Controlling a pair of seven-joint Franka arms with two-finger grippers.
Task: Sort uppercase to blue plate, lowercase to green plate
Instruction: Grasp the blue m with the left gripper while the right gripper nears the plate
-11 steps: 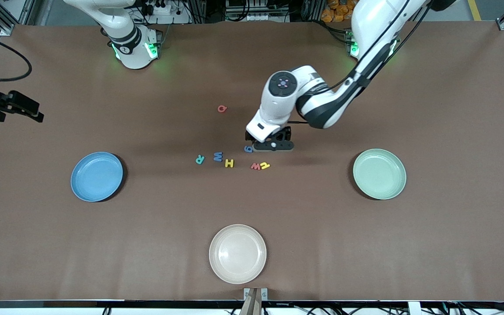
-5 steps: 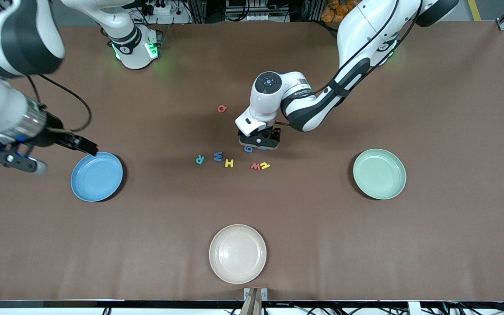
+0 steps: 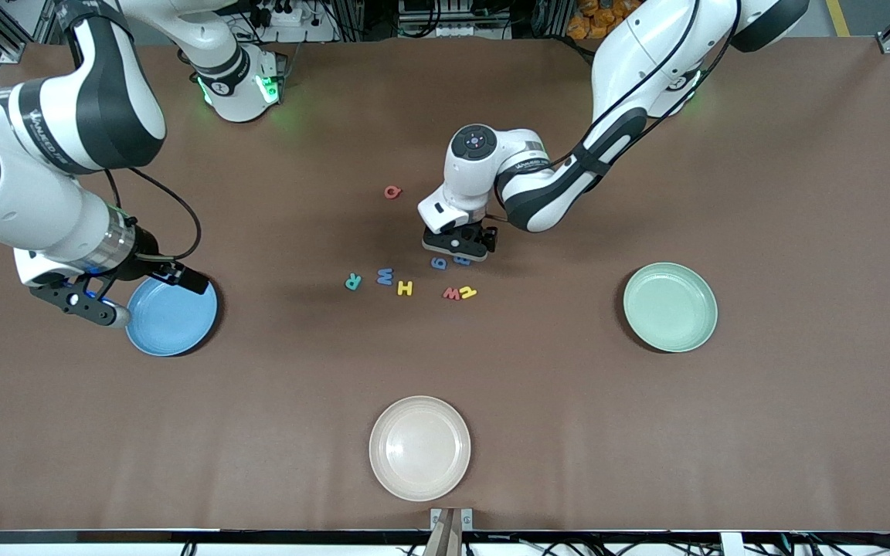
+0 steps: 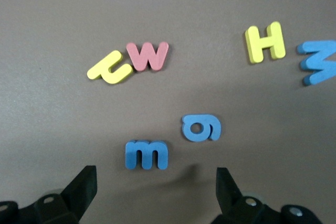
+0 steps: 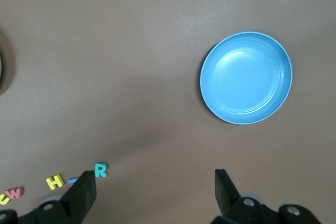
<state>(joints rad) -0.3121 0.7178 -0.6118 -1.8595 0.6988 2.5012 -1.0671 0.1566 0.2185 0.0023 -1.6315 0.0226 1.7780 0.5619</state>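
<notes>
The foam letters lie mid-table: pink-red Q (image 3: 392, 191), teal R (image 3: 353, 282), blue W (image 3: 385, 276), yellow H (image 3: 405, 288), red w (image 3: 451, 293), yellow h (image 3: 468, 292), blue g (image 3: 438, 262) and blue m (image 3: 462, 260). My left gripper (image 3: 456, 247) hangs open just over the m (image 4: 146, 154) and g (image 4: 201, 128), holding nothing. My right gripper (image 3: 93, 307) is open and empty over the rim of the blue plate (image 3: 174, 316). The green plate (image 3: 670, 306) is empty at the left arm's end.
A cream plate (image 3: 419, 448) sits near the front edge. The right wrist view shows the blue plate (image 5: 245, 77) empty, with R (image 5: 101, 170) and H (image 5: 54, 181) beside its fingers (image 5: 81, 195).
The right arm has swung in from the table's end, and its gripper now hangs over the blue plate's rim. The left gripper has shifted slightly toward the right arm's end, over m and g.
</notes>
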